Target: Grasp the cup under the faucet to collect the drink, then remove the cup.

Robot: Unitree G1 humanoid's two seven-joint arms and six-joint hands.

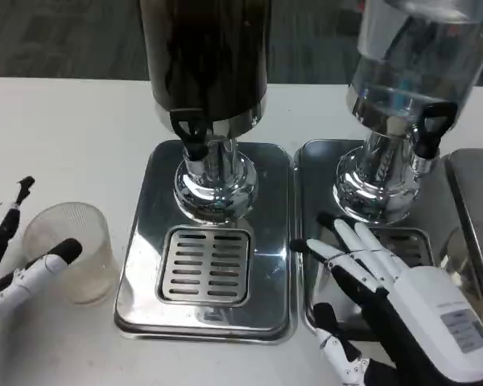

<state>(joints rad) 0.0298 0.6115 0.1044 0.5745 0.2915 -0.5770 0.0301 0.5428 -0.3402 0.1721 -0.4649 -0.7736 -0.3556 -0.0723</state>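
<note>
A clear plastic cup stands upright on the white table, left of the steel drip tray and away from the dark dispenser's black faucet. My left hand is at the picture's left edge with its fingers apart. One white finger with a black tip reaches in front of the cup, and another finger stands clear of the rim to the left. My right hand hovers, fingers spread and holding nothing, over the neighbouring tray.
The dark drink dispenser stands on its chrome base above a slotted grate. A clear dispenser with its own black tap stands to the right. A third tray's edge shows at far right.
</note>
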